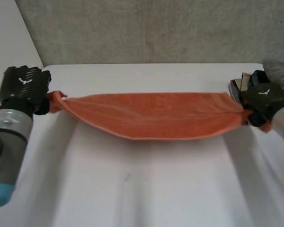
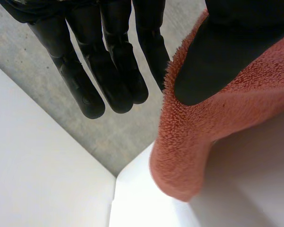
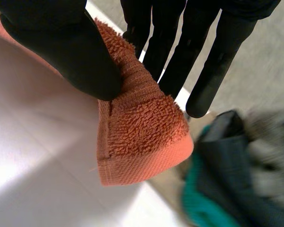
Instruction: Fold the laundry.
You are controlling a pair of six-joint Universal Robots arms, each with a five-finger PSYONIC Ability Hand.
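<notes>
- Looks like a robotics lab: grey-jointed robot arms [image 1: 9,137] at a plain white surface [image 1: 146,189].
- Behind it, a rough grey concrete wall [image 1: 156,28].
- By its edge, a heap of dark and teal clothing [image 3: 227,156].

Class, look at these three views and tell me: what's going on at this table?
The robot holds an orange towel stretched between its hands. The left hand pinches one end between thumb and fingers; the right hand pinches the other end likewise. The towel's middle sags toward the white table. More clothes lie heaped beside the right hand.
</notes>
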